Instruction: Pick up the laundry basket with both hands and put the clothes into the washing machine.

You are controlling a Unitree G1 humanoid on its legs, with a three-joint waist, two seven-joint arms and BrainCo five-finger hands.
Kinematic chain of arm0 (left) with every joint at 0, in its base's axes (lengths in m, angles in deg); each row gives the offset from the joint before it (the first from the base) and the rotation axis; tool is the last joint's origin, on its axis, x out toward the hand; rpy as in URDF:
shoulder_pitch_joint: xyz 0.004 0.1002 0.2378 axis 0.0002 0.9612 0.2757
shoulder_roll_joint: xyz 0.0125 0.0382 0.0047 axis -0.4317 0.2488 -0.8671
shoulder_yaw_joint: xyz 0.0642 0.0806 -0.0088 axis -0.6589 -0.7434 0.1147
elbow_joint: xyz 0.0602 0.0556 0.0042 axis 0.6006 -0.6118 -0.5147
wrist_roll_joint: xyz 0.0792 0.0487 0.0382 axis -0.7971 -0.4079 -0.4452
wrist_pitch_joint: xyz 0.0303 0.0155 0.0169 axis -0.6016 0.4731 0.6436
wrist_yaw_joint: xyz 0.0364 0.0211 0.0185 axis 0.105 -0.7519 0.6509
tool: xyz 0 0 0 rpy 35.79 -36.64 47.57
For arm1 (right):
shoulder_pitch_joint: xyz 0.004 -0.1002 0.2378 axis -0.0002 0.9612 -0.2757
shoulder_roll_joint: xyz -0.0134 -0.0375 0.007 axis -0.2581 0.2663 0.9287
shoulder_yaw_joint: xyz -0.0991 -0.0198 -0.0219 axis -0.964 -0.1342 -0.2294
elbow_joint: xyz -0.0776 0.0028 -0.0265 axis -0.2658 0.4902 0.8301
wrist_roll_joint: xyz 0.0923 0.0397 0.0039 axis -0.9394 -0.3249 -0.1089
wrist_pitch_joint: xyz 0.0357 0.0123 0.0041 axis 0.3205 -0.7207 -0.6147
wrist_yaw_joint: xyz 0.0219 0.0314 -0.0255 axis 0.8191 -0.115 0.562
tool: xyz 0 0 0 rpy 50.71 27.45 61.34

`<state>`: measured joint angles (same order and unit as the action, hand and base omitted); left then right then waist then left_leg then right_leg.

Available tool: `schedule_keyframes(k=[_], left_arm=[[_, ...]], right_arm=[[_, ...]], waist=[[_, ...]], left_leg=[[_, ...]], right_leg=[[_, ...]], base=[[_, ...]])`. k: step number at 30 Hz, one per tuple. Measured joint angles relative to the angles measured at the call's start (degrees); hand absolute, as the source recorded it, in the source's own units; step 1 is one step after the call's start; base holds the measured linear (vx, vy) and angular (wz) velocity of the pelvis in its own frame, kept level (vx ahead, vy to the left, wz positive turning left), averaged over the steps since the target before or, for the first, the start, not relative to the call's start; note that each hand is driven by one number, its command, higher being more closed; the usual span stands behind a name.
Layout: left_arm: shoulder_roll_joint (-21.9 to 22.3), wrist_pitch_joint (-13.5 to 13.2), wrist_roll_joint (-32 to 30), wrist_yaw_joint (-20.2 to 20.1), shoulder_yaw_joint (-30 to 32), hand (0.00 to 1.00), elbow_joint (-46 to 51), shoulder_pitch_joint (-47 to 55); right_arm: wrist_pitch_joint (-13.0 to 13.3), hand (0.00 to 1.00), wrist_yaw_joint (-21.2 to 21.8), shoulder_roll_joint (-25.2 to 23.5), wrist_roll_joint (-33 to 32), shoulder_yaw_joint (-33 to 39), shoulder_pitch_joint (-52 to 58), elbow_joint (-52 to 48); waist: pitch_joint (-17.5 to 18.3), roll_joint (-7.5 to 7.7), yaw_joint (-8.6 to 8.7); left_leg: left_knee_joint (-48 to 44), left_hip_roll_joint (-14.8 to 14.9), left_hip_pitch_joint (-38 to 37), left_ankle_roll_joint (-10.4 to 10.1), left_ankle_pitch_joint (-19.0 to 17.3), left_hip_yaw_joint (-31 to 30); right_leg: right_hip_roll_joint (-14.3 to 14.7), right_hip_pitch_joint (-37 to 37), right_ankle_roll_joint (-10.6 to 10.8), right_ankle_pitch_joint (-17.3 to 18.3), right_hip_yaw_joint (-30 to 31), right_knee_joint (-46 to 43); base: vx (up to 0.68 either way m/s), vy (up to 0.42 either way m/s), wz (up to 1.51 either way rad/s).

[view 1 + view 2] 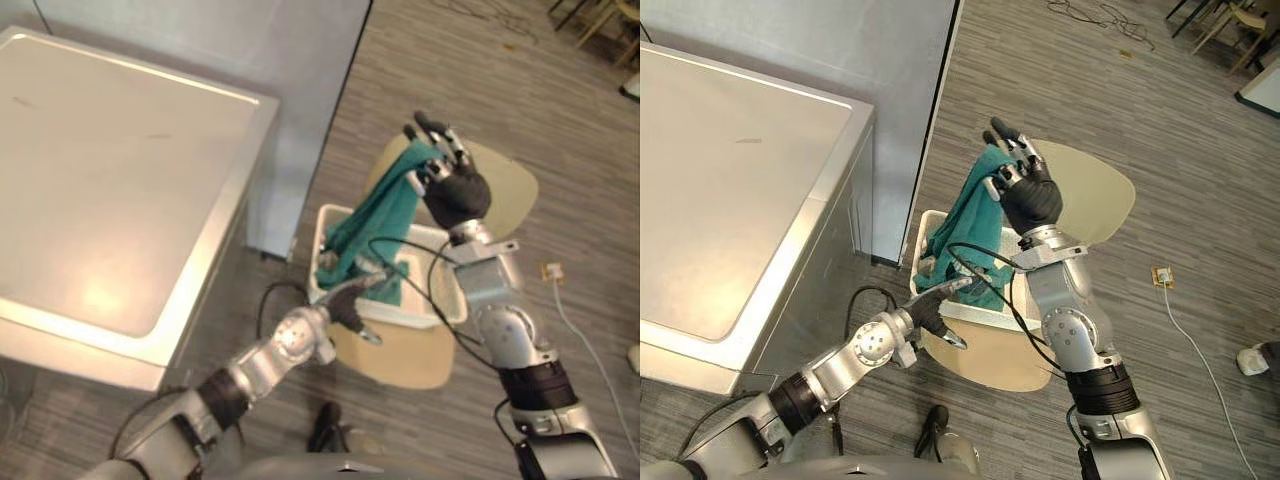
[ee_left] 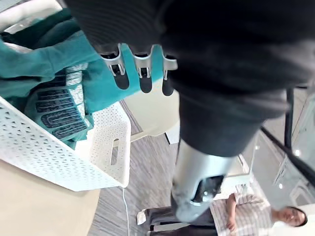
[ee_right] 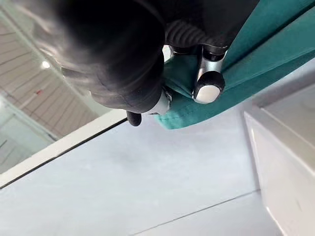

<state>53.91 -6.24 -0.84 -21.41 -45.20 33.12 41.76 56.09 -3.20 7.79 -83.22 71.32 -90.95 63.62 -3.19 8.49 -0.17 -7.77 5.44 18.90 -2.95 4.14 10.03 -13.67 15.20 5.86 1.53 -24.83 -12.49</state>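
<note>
Left eye view: white laundry basket [image 1: 415, 312] sits on a round beige table [image 1: 400, 358] at centre frame. The washing machine [image 1: 120, 170] is to its left, its pale flat top taking up the upper left. Floor [image 1: 400, 60] is grey wood-grain.

My right hand [image 1: 458, 192] is raised above the basket's far side, right of centre. Its fingers are only partly bent, holding a teal cloth [image 1: 375, 215]. The cloth hangs from that grip as a long strip, down and left, w/ its lower end in the basket. Right wrist view confirms the hold: thumb [image 3: 207, 87] is pressed into folds of the teal fabric.

My left hand [image 1: 350, 305] comes in from lower left and is at the basket's near rim. Its fingers reach fairly straight over the rim twd the cloth, thumb apart below; nothing is clasped. I can't tell whether it touches the rim.

Left wrist view: dark fingertips [image 2: 142, 81] point at the teal fabric, which is heaped inside the perforated white wall. One patch of it has a grey and dark pattern. A person [image 2: 275, 216] shows at lower right of that view.

Basket is resting on the table, not lifted.
</note>
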Motion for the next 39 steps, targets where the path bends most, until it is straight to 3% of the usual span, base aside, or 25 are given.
schedule_keyframes(k=[12, 19, 25, 30, 34, 39], left_arm=[[6.48, 1.98, -2.16, -0.02, -4.02, 0.0, -10.96, -3.84], [9.0, 2.49, -1.94, -0.01, -5.31, 0.0, -14.93, -4.49], [11.55, 4.85, 6.15, 2.16, -4.31, 0.0, -19.36, -4.54], [14.63, 7.06, 8.26, 6.62, 2.46, 0.0, -26.42, -5.44], [15.36, 9.8, 8.28, 12.2, 13.05, 0.0, -31.17, -7.5], [15.35, 10.65, 8.15, 13.95, 19.1, 0.0, -32.24, -7.55]], right_arm=[[1.63, 1.0, 0.3, -3.06, -2.88, -4.63, 0.19, -5.03], [2.58, 1.0, 0.36, -7.5, -2.87, -7.15, 2.18, -10.62], [3.7, 1.0, -0.16, -10.66, -2.82, -11.32, 2.24, -10.73], [4.93, 1.0, -1.13, -14.63, -2.74, -16.9, 2.27, -13.49], [6.4, 1.0, -2.18, -16.74, -2.69, -20.3, 2.28, -16.19], [7.01, 1.0, -2.68, -16.77, -2.43, -20.29, 2.68, -18.64]], waist=[[0.3, 0.39, 0.2], [0.82, 1.11, 0.4], [0.88, 1.22, 0.61], [0.87, 1.23, 0.92], [0.85, 1.27, 2.07], [0.8, 1.44, 2.59]], left_leg=[[0.0, 0.01, 0.01, 0.18, 0.12, 0.19], [-0.01, -0.03, 0.01, 0.2, 0.13, 0.37], [-0.01, -0.27, 0.01, 0.38, 0.18, 0.32], [-0.07, -0.34, 0.02, 0.44, 0.16, 0.3], [-0.79, -0.2, 0.01, 0.65, -0.05, 0.28], [-2.2, 0.24, 0.0, 0.77, -1.11, 1.11]], right_leg=[[-0.12, 0.65, 0.06, -0.06, 0.69, -0.67], [-0.28, 0.9, 0.1, 0.0, 0.88, -1.01], [-0.67, 0.95, 0.19, 0.14, 0.81, -1.4], [-0.83, 0.91, 0.26, 0.13, 0.72, -1.58], [-0.86, 0.6, 0.27, 0.12, 0.66, -1.95], [-0.83, 0.18, 0.06, 0.03, 1.08, -1.71]], base=[[0.0, 0.001, -0.02], [0.0, 0.0, 0.0], [0.0, 0.0, 0.0], [0.0, 0.0, 0.0], [0.0, 0.0, 0.0], [0.0, 0.005, -0.08]])
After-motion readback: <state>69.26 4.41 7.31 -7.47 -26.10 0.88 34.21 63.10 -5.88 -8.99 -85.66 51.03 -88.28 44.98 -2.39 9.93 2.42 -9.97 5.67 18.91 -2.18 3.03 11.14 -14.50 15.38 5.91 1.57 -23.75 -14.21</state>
